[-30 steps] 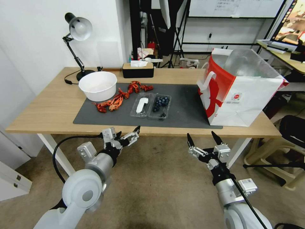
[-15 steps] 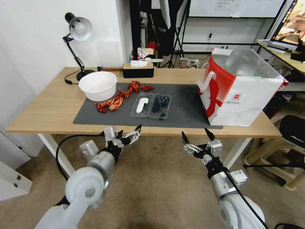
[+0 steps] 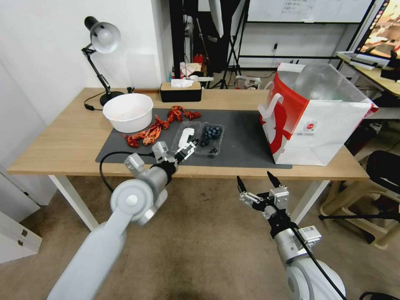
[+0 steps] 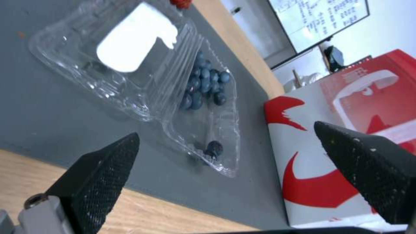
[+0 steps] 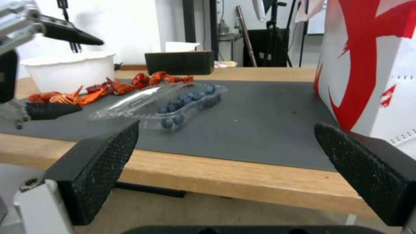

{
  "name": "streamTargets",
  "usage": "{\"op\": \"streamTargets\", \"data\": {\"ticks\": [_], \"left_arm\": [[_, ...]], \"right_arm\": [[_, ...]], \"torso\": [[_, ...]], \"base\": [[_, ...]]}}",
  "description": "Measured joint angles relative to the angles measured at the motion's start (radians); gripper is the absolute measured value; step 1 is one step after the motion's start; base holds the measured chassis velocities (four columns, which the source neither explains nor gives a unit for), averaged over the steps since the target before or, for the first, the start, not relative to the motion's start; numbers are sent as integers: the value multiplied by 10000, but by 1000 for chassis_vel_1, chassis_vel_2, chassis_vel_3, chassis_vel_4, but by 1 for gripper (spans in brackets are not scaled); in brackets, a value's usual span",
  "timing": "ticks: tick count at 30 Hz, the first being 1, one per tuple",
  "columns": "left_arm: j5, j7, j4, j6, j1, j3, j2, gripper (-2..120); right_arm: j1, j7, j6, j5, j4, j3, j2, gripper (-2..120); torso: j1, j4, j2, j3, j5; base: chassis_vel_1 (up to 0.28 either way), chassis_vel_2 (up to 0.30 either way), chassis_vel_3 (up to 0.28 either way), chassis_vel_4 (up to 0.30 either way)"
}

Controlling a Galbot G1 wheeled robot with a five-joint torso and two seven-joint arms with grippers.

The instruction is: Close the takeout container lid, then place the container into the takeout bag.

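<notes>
Head view first: we see the left gripper spread wide above the near edge of the grey mat, just before the takeout container, and it holds nothing and touches nothing. The container lies open and flat on the mat, the lid with its white sticker on the robot's left and the blueberry half on the right. The right gripper is held in front of the front edge of the table, also spread apart and empty. The takeout bag stands upright and open at the right end of the table, well apart from the container.

From the left wrist we see more closely the berries (most bunched at the far end, one alone at the near end). The right wrist view adds the low side profile of the container, with the red crayfish and the white bowl behind it.
</notes>
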Motion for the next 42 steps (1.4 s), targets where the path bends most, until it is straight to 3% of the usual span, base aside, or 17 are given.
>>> {"op": "streamTargets", "data": {"ticks": [7,12,42], "left_arm": [[-306,-965,667,-201,-787,517,-371,100],[-273,-1263,862,-224,-899,626,-471,100],[40,-1096,1733,-609,-1237,743,-684,100]], "right_arm": [[-92,-26,49,-133,9,0,128,100],[-133,-32,76,-164,17,19,157,100],[-360,-85,179,-303,65,78,308,100]], "torso": [[1,-1,0,0,0],[0,0,0,-1,0],[0,0,1,-2,0]], "base": [[0,0,0,0],[0,0,0,0],[0,0,0,0]]}}
